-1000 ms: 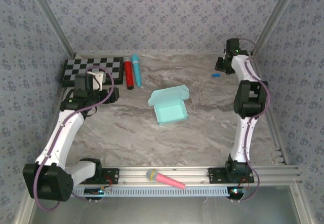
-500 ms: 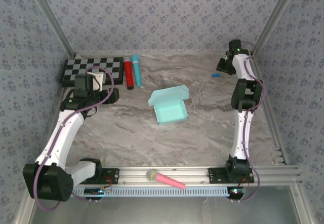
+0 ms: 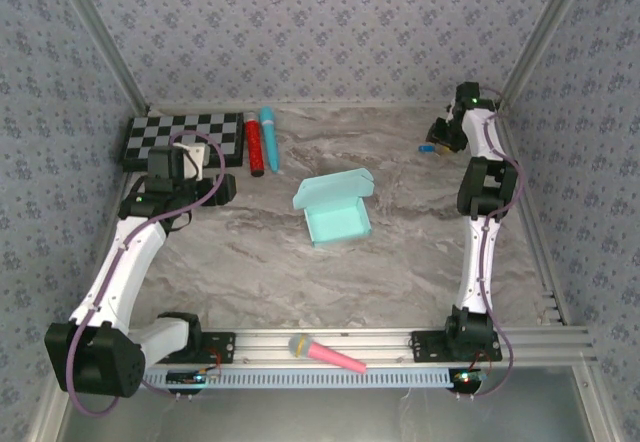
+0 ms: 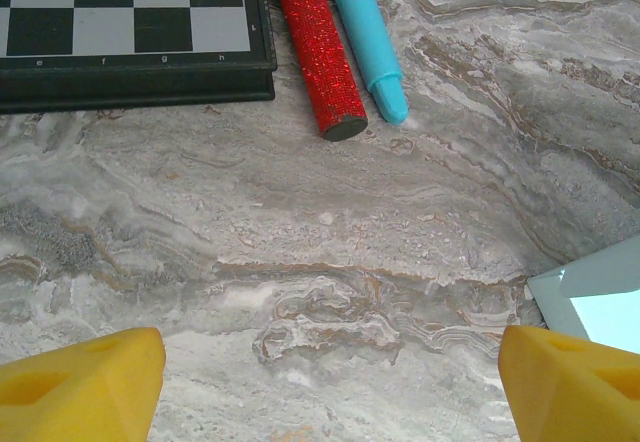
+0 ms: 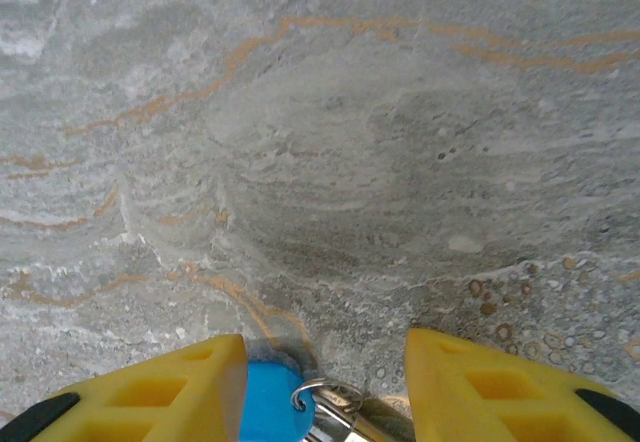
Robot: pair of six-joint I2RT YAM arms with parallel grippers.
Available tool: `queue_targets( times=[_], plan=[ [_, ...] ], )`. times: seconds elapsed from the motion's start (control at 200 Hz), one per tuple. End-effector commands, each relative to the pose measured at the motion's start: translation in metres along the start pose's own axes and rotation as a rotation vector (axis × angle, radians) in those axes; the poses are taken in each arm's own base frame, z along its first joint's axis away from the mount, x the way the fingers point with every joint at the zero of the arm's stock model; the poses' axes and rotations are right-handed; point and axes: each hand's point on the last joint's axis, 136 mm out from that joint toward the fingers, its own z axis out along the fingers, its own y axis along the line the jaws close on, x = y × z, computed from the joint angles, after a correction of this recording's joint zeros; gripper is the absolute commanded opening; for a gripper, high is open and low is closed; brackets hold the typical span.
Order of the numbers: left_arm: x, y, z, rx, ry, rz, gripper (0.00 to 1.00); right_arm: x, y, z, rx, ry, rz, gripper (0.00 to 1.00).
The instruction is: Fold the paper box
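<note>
Two grippers, both off the paper box (image 3: 338, 214), which sits mid-way across the worktop (image 3: 250, 262) with its lid up. I see the left gripper (image 4: 330, 362) wide open near its corner. The right gripper (image 5: 325, 357) is half-open astride a small blue tag (image 5: 268, 402).

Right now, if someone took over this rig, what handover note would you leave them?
Left gripper: open, empty, hovering over the grey marble-patterned table near the black-and-white checkerboard.
Right gripper: at the table's far right, jaws apart around a small blue tag with a metal ring; no firm grip evident.
Pale aqua card box: mid-table, neither gripper touching it.
Done: body looks formed, lid standing open.
Left: close and tuck the lid.
</note>
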Motion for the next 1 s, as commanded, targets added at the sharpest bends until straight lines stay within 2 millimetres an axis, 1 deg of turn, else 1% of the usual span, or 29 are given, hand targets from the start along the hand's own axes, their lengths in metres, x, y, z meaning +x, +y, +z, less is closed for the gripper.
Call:
queue_targets(
  times=[0.0,0.145,0.29,0.57,0.625,0.695,0.75,0.8,0.994],
  plan=[
    [0.004,0.000,0.001,0.006,0.021,-0.002,0.86,0.021,0.007,0.002,-0.026,0.086,-0.032,0.47],
    [0.004,0.001,0.002,0.002,0.022,-0.004,0.86,0.028,0.018,-0.005,-0.054,0.096,-0.080,0.46],
    [0.005,0.001,0.002,0.001,0.027,-0.005,0.86,0.035,0.024,-0.010,-0.065,0.111,-0.113,0.44],
    [0.005,0.001,0.002,0.000,0.029,-0.007,0.86,0.036,0.036,-0.024,-0.061,0.102,-0.162,0.34],
    [0.005,0.001,0.003,0.001,0.031,-0.007,0.86,0.036,0.036,-0.025,-0.048,0.099,-0.169,0.31],
    [0.006,0.001,0.003,0.000,0.032,-0.009,0.86,0.036,0.037,-0.027,-0.044,0.099,-0.180,0.25],
    [0.006,0.001,0.003,0.000,0.034,-0.009,0.86,0.037,0.038,-0.028,-0.038,0.099,-0.185,0.23],
    [0.006,0.001,0.004,0.001,0.037,-0.009,0.86,0.037,0.038,-0.029,-0.035,0.098,-0.189,0.20],
    [0.007,0.001,0.004,-0.001,0.041,-0.010,0.87,0.040,0.038,-0.032,-0.021,0.103,-0.205,0.18]
  ],
)
